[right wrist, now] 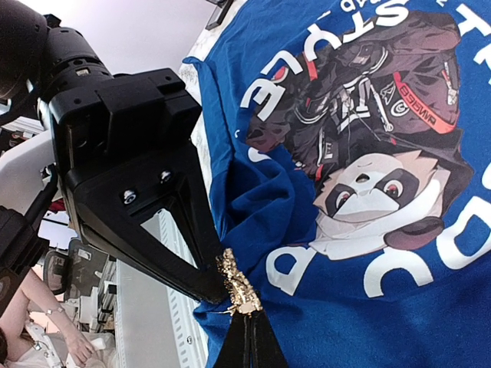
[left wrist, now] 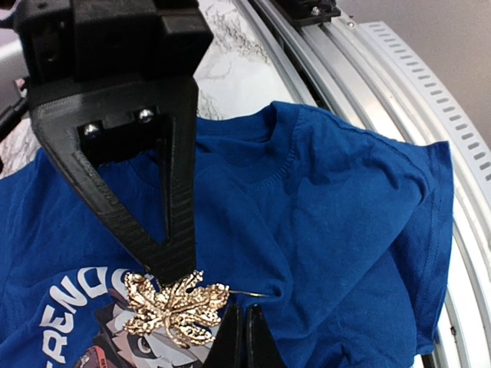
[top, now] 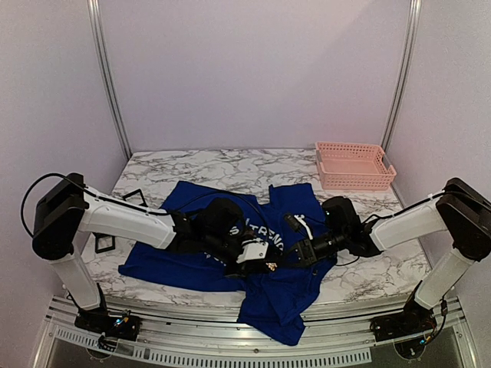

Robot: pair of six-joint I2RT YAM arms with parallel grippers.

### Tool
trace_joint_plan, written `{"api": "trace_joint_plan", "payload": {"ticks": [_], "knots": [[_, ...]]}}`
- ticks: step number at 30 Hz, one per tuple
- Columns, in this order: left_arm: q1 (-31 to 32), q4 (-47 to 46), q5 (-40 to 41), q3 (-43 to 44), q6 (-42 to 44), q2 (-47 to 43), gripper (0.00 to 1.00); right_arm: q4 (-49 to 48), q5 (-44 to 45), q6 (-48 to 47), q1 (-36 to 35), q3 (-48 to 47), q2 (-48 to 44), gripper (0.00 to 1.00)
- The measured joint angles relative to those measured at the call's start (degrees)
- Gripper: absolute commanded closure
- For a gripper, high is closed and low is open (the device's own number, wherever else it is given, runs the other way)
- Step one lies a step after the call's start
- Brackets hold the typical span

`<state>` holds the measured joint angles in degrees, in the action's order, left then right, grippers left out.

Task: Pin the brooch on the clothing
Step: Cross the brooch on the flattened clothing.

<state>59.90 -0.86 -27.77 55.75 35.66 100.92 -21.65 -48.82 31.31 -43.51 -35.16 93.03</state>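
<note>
Your blue T-shirt [top: 173, 270] lies rumpled across the middle of the marble table [top: 199, 165], panda print facing up. Low in the left wrist view, your right gripper is clamped on the gold leaf-shaped brooch [left wrist: 176, 305], which sits at the print's edge with its pin pointing right toward a raised fold. Your left gripper is closed just beside the brooch; you cannot tell what it pinches.
</note>
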Motion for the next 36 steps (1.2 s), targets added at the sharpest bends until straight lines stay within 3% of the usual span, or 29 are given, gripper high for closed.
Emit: {"api": "trace_joint_plan", "payload": {"ticks": [36], "knots": [[1.0,0.8,5.5,-0.3,-10.6,-0.1,1.00,-9.0,5.8,10.1,-3.4,4.9,-2.1,1.00]]}}
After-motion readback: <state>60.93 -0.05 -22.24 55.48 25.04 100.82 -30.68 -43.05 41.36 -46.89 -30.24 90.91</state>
